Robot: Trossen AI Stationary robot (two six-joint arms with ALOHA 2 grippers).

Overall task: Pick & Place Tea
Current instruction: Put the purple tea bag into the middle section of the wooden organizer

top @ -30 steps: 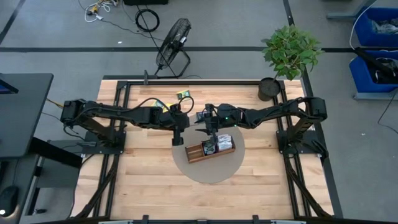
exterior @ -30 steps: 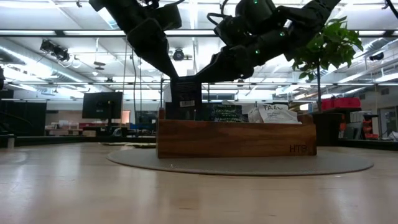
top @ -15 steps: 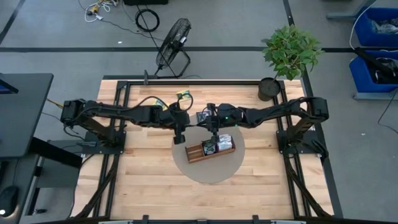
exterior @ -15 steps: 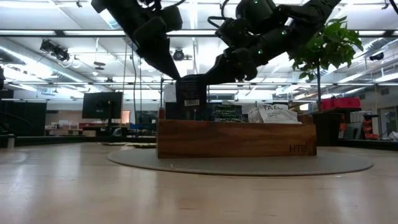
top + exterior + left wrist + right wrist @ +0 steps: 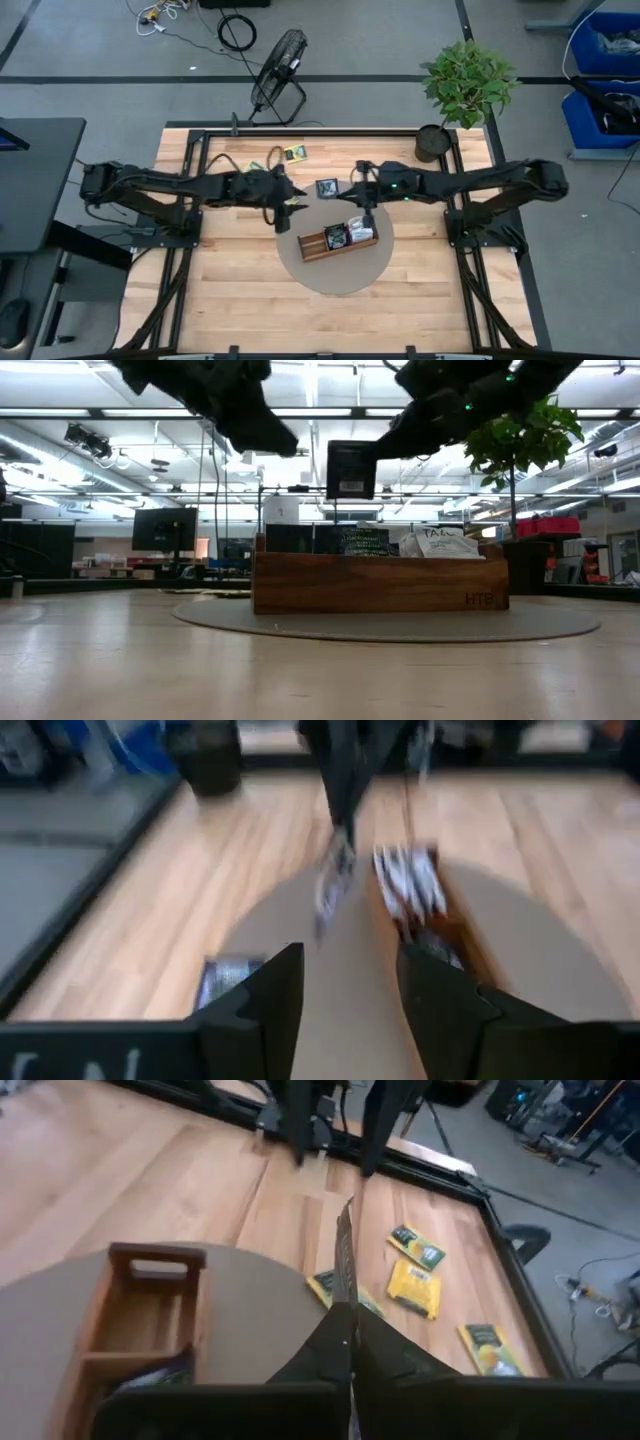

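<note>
A dark tea sachet [image 5: 351,468] hangs in the air above the brown wooden tray [image 5: 380,585], with my right gripper [image 5: 385,450] shut on it. In the right wrist view the sachet [image 5: 346,1255] shows edge-on ahead of the fingers. My left gripper [image 5: 350,990] stands open and empty to the left of the tray, also high above the table [image 5: 275,435]. The tray rests on a round grey mat [image 5: 335,275] and holds dark sachets [image 5: 360,540] and white ones [image 5: 440,543]. My right gripper pinches the dark sachet between its two fingers at one edge [image 5: 345,1305], near the upper right corner [image 5: 372,455] as the low view shows it. The fingers slant down from the table's right side. The sachet hangs upright, clear of the tray.
Loose sachets lie on the wood beyond the mat: yellow ones [image 5: 413,1288] [image 5: 293,153] and a dark one [image 5: 327,187]. A potted plant [image 5: 432,143] stands at the far right corner. The near half of the table [image 5: 250,300] is bare wood.
My left gripper held the dark sachet upright over the tray's left end; my right gripper shut on it. The left gripper then opened, let go and rose a little. The right gripper rose and moved right, lifting the sachet clear above the tray.
</note>
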